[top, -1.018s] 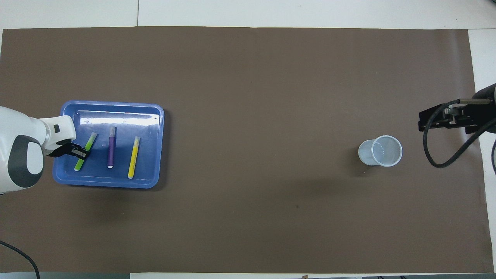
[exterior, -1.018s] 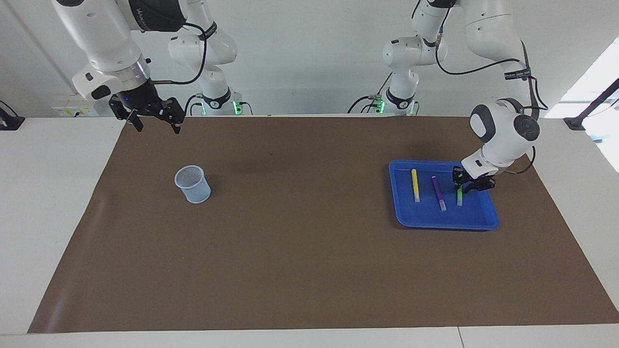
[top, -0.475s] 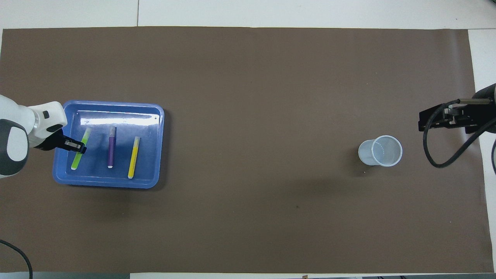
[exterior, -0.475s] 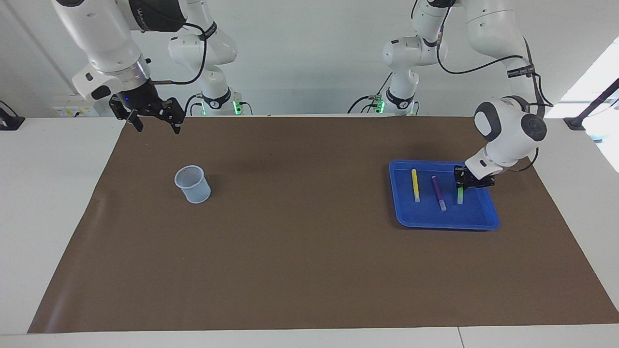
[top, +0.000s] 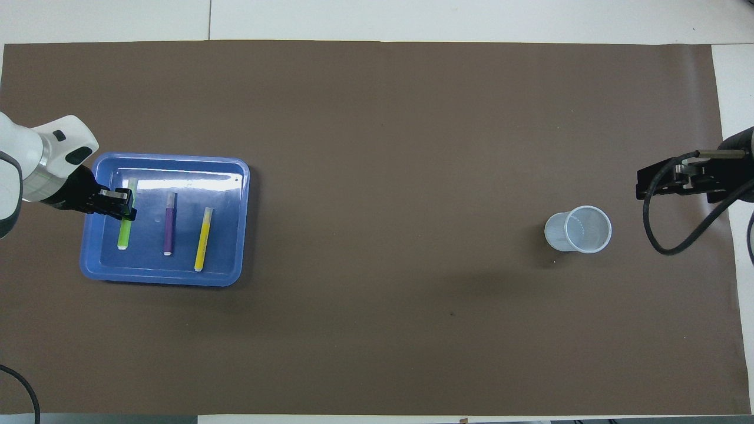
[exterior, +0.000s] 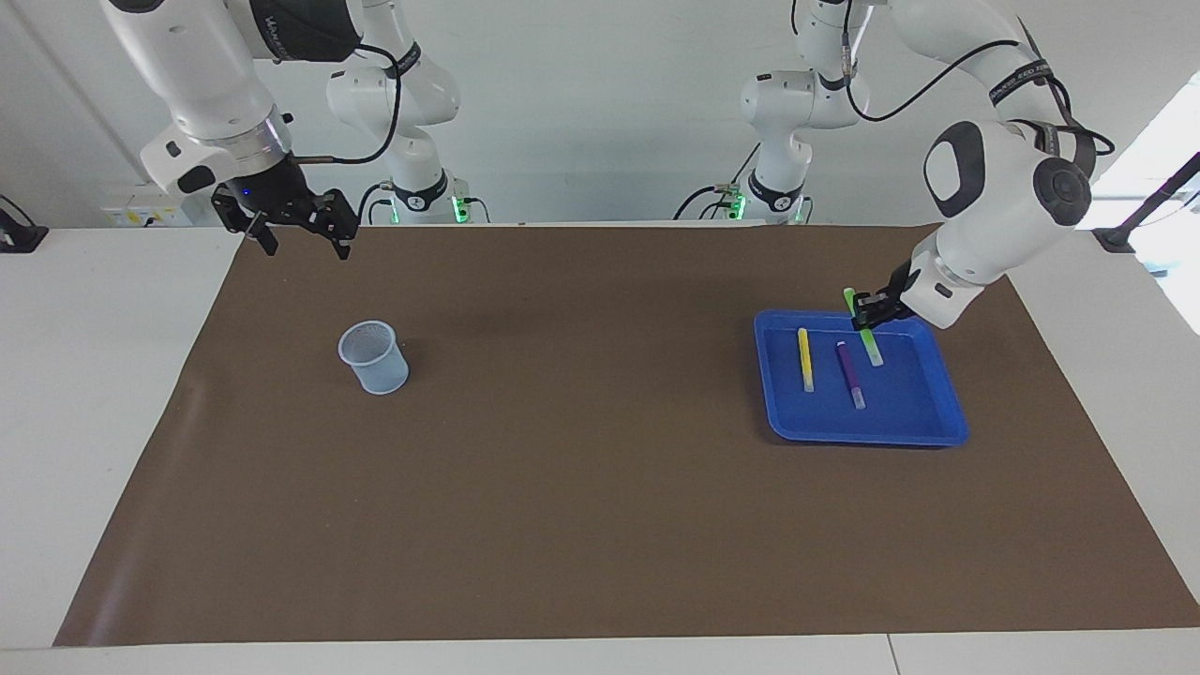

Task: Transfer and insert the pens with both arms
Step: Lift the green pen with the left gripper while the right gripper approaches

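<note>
Desk (exterior: 600, 525), largest first: tray (exterior: 937, 427) at the left arm's end, cup (exterior: 374, 357) at the right arm's. Green pen (exterior: 873, 352) is being held over the tray, clamped tilted in the left tool (exterior: 868, 314); yellow pen (exterior: 804, 359) and purple pen (exterior: 850, 373) are lying inside. Right tool (exterior: 298, 236) is being kept waiting, fingers apart. Pen should be kept clear of the rim and presented with a free end.
</note>
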Available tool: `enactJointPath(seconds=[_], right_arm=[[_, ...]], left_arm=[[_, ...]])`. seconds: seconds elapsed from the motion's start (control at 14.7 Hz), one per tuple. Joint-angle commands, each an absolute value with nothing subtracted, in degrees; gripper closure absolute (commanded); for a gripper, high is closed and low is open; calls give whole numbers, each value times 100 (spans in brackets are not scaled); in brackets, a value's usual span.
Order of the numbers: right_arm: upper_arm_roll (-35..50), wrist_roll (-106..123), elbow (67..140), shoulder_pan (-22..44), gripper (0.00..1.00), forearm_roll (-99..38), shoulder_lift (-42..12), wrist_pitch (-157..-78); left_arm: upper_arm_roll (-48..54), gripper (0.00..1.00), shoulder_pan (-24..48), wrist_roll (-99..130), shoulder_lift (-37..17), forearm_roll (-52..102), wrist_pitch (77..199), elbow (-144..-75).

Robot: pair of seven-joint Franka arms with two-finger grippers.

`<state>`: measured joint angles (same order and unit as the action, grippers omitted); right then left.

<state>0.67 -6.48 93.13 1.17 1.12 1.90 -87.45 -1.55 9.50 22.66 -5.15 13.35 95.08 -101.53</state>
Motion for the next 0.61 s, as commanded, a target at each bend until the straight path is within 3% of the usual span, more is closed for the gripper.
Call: enactJointPath(seconds=[0.0, 0.27, 0.54], right_arm=[[105, -554, 9308, 97, 0, -35, 220, -8710], [97, -510, 9290, 53, 0, -1255, 246, -8710], [114, -527, 9299, 219, 0, -2344, 255, -8736]], left_arm=[[-167, 100, 1230, 4501, -299, 2097, 9395, -10169], [-97, 100, 1301, 6431, -141, 3670, 9483, -10388], [-18, 100, 1686, 7750, 114, 4743, 10333, -10923]])
